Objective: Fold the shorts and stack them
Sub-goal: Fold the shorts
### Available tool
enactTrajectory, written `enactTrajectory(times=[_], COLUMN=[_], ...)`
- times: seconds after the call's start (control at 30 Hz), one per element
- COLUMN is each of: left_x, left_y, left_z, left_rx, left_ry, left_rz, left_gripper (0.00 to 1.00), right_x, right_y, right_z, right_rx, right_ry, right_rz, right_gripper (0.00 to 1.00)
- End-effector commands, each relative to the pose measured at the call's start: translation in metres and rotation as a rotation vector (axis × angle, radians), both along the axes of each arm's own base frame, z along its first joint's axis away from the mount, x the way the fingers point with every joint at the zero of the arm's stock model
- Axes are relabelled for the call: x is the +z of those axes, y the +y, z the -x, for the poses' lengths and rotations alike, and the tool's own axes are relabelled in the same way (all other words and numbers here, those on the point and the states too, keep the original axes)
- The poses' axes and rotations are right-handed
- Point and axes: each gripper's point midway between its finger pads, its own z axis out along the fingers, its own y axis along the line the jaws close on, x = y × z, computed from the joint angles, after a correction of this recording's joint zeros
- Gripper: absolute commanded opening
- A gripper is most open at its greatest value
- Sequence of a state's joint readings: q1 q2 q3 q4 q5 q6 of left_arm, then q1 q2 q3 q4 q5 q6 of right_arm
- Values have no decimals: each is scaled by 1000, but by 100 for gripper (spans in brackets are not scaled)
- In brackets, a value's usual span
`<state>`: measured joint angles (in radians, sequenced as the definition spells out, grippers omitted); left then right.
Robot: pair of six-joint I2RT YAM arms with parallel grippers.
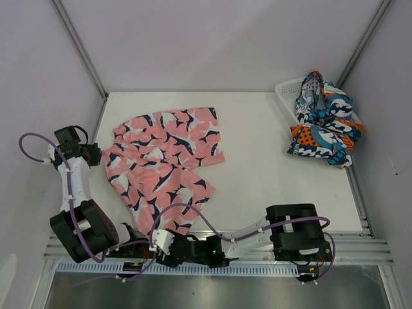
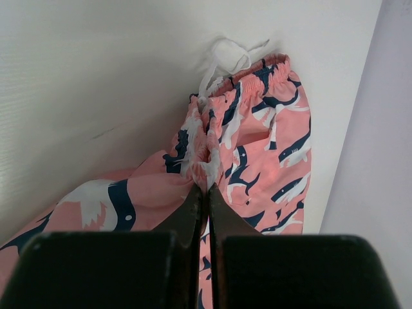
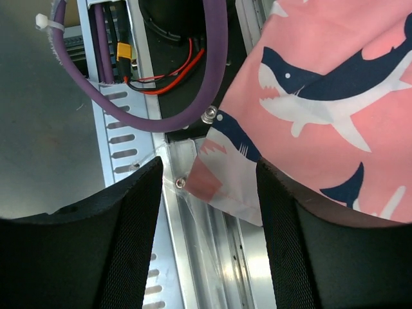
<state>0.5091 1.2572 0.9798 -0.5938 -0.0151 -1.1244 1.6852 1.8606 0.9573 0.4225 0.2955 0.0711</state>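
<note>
The pink shorts (image 1: 164, 154) with navy-and-white sharks lie spread on the left half of the white table (image 1: 257, 161). One leg reaches the front edge. My left gripper (image 1: 96, 156) is at their left edge. In the left wrist view it (image 2: 206, 188) is shut on a bunched fold of the pink fabric (image 2: 270, 148) below the waistband and its white drawstring (image 2: 225, 55). My right gripper (image 1: 156, 243) is low at the front edge. In the right wrist view it (image 3: 207, 174) is open, with the hem corner of the pink shorts (image 3: 219, 187) between its fingers, not gripped. The blue, teal and orange shorts (image 1: 322, 122) are heaped in the basket.
The white mesh basket (image 1: 286, 87) stands at the back right against the wall. An aluminium rail (image 1: 360, 248) runs along the front edge, also seen in the right wrist view (image 3: 212, 257) under the hem, with a purple cable (image 3: 193, 109) and wiring beside it. Walls close in on both sides.
</note>
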Motion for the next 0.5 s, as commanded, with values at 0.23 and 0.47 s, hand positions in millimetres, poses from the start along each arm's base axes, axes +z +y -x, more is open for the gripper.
enactTrajectory(times=[0.23,0.47], left_x=[2,2], left_y=[4,5], left_z=[2,2], left_rx=[-3,-4], left_ry=[-1,0], left_rz=[-13,-15], left_gripper=[0,0], right_x=[-17,-10], right_y=[11,0], right_z=[-15,-32], right_rx=[-120,-213], right_ry=[-36,-45], right_rz=[-7,-20], right_gripper=[53,9])
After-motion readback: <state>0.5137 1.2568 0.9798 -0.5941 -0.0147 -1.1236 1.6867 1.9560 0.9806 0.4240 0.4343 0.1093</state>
